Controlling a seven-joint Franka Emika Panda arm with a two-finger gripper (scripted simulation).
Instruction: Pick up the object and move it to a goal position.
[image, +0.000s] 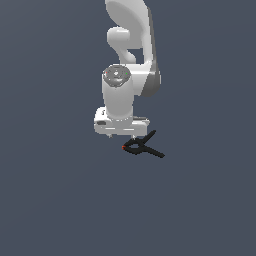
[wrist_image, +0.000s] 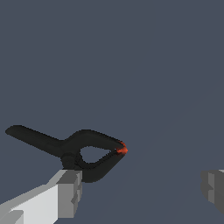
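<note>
1. Gripper (wrist_image: 142, 192) spread wide, holding nothing; one pale finger (wrist_image: 65, 192) and the other finger (wrist_image: 214, 189) well apart in the wrist view.
2. Black spring clamp (image: 143, 146) lying on the dark floor (image: 60, 200), just beneath and slightly to the side of the gripper (image: 122, 135).
3. Clamp (wrist_image: 78, 153) beside one finger rather than between the two, partly hidden behind that fingertip.
4. Red tip (wrist_image: 122, 150) pointing toward the gap between the fingers; one thin handle stretching away from the tool.

Arm (image: 131, 55) vertical; fingers (wrist_image: 65, 192) spread wide
</note>
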